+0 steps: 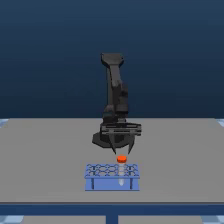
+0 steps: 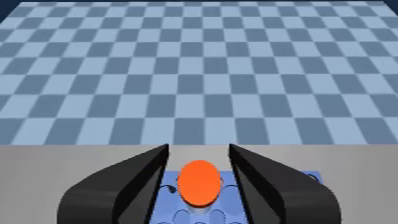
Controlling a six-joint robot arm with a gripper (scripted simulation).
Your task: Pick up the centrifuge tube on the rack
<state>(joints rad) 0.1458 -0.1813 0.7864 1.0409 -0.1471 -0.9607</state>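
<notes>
Exterior view, from its left to its right: flat grey table (image 1: 45,155), bare on that side. Near the middle of the table's front edge sits the low light-blue rectangular rack (image 1: 111,176), a grid of round holes on top and dark vertical side posts. Standing in a hole toward the rack's back edge, a little to the exterior view's right of its centre, is the small slender centrifuge tube with a bright orange-red round cap (image 1: 121,159); the cap shows clearly, the whitish body is visible through the rack's open side. Long axis is upright, cap on top.

Directly above it hangs the black two-finger gripper (image 1: 122,148) on the black six-joint robot arm (image 1: 114,90), pointing straight down. The fingertips sit just above the cap, one on either side.

Wrist view: the cap (image 2: 200,182) lies centred between the two dark fingers (image 2: 138,177), blue rack top (image 2: 302,180) beneath. Fingers are spread, with a gap on each side of the cap, nothing pinched. Cannot tell whether the tips are already level with the cap or slightly higher.

Judgement: aligned for the grab; the tube lies straight below the gripper, so the next move is a short vertical descent, then squeeze under the cap and lift along the tube's upright axis. Any sideways drift risks knocking the cap or catching the rack.
</notes>
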